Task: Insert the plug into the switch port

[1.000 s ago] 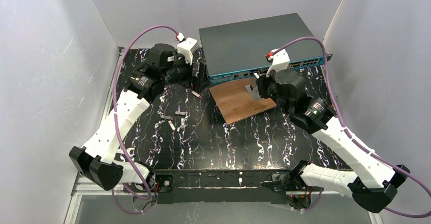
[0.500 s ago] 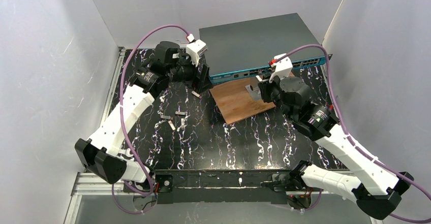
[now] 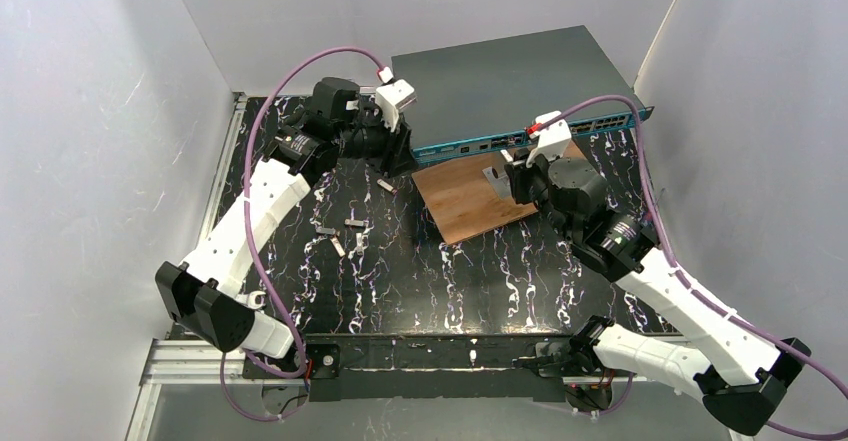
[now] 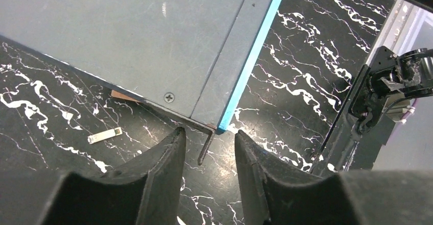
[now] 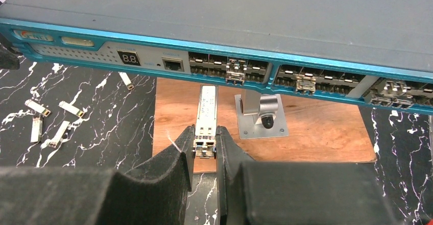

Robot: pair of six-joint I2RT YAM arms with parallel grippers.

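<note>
Your right gripper [image 5: 206, 143] was clamped on the tail of the plug [image 5: 206, 114], a small metal transceiver module. Its nose was aimed at the switch [image 5: 286, 16] ports, just short of the teal front, over the wooden board [image 5: 327, 141]. Gripping it by the back end and level left the nose free to go in, I'd say. It looked lined up just left of an occupied socket. A silver bracket [image 5: 260, 114] sat on the board, just right of the plug. Spare modules [image 5: 48, 120] lay off to the left on the black marbled table [image 3: 480, 261]. Further out, your left gripper [image 4: 207, 143] straddled the switch's front corner tab, jaws apart, touching nothing I could see, likely there to brace the box against the push. Versus a second back, the left arm had come in to that corner and its jaws had narrowed from wide. The right grip was unchanged and the wrist had swung slightly.
</note>
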